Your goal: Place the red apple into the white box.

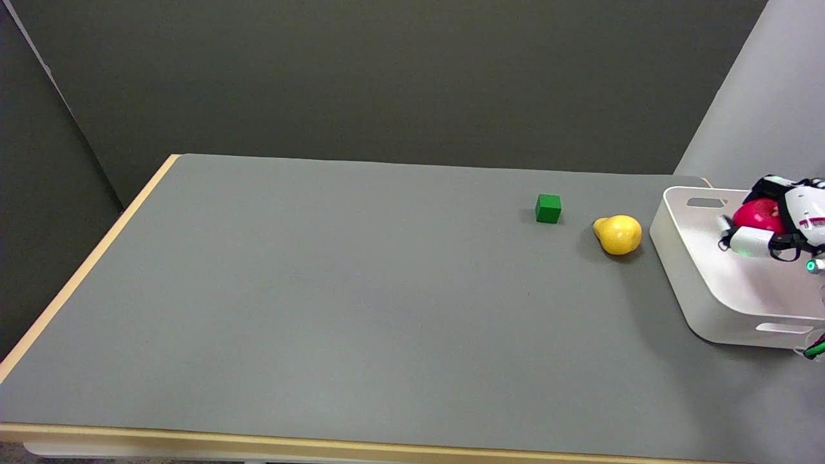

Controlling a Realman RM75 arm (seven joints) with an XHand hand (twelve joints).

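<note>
Well, we see a big gray table [361, 290] with a light wood edge. On its far right side sits the white box [709, 283], with slots for handles in its walls. Above the open box, our right hand [783, 225] comes in from the right edge. Its fingers are curled around the red apple [759, 214] and hold it over the inside of the box. We cannot tell if the apple touches the bottom. Just left of the box, a yellow pear [619, 234] lies on the table. A little farther left sits a small green block [548, 209], apart from the pear.
</note>
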